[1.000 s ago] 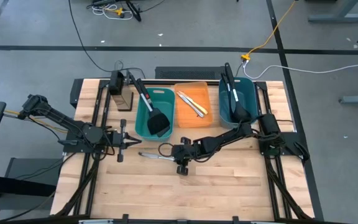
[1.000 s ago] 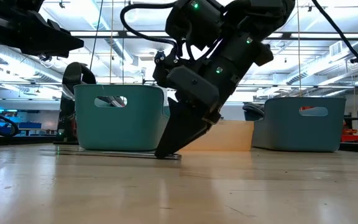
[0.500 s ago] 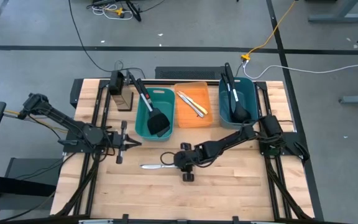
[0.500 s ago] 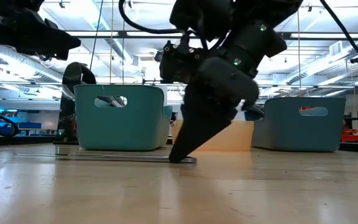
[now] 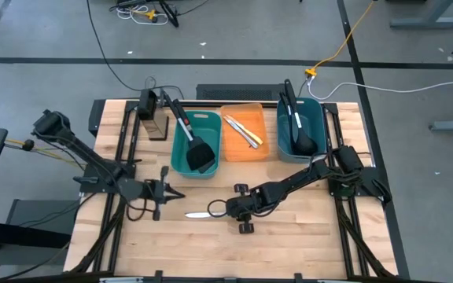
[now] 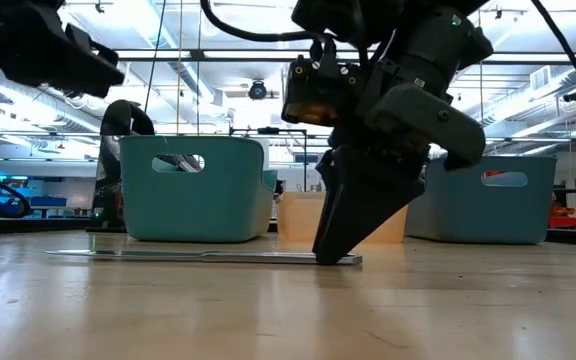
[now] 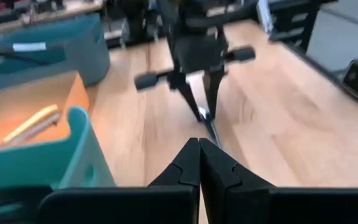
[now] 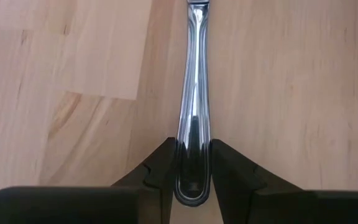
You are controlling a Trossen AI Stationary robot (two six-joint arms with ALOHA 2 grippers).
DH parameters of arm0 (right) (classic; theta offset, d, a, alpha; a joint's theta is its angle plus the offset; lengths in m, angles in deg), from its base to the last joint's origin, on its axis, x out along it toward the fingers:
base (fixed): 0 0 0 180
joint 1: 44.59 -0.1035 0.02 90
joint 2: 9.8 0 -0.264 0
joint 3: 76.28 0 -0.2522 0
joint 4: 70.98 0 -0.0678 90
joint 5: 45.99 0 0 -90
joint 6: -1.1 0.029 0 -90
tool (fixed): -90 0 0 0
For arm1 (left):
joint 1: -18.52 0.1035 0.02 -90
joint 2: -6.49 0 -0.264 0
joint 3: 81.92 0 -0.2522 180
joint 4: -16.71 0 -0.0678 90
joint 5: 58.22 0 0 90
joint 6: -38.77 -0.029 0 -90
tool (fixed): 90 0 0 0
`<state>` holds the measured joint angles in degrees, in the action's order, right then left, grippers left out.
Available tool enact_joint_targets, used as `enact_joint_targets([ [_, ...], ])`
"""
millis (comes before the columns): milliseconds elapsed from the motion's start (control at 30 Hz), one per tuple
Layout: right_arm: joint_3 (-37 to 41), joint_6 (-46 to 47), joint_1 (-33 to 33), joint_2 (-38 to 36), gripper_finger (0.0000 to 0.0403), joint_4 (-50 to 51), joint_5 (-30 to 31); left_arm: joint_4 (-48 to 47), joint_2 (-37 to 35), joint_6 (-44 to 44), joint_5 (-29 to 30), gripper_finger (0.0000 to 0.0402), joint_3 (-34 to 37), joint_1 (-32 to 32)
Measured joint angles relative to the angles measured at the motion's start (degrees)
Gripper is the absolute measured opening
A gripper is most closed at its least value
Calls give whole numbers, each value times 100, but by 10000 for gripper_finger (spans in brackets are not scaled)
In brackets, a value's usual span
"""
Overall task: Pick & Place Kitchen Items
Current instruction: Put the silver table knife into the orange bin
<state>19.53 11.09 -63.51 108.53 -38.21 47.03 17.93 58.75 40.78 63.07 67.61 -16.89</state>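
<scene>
A silver knife lies flat on the wooden table near its middle; it also shows in the low view. My right gripper is shut on the knife's handle end. My left gripper is shut and empty, hovering left of the knife and pointing toward it; its closed fingers show in the left wrist view. A black spatula rests in the left teal bin. Knives lie in the orange bin. Black ladles lie in the right teal bin. My right gripper pinches the knife's handle near its free end between its two fingers, one on each long side. The fingers slant down from the table's right side and lie along the knife. The knife lies flat on the table, blade pointing left.
Three bins stand in a row at the far side: a teal one, an orange one and another teal one. A black box stands at the far left. Open wood lies near the front edge.
My right gripper has moved toward the table's near edge and a little right, dragging the knife along the table; the knife has stayed flat. My left gripper has moved toward the near edge and slightly right, staying shut.
</scene>
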Motion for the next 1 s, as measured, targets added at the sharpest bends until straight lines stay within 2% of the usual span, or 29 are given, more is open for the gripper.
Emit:
enact_joint_targets([
  [100, 0, -1, -13, -2, 95, 17, 17, -13, 635, 327, 382, 2, -187, -196],
  [267, 2, 73, -13, -4, 95, 4, 55, 3, 1666, 1072, 581, 2, -498, -367],
  [533, 26, 95, -22, -4, 95, -97, 177, -6, 3050, 1749, 320, 2, -851, -449],
  [800, 27, 185, -15, -4, 95, -102, 241, 5, 3802, 2248, 197, 3, -994, -638],
  [1000, 29, 193, -17, -4, 96, -103, 337, 4, 3898, 2289, 280, 6, -1027, -640],
])
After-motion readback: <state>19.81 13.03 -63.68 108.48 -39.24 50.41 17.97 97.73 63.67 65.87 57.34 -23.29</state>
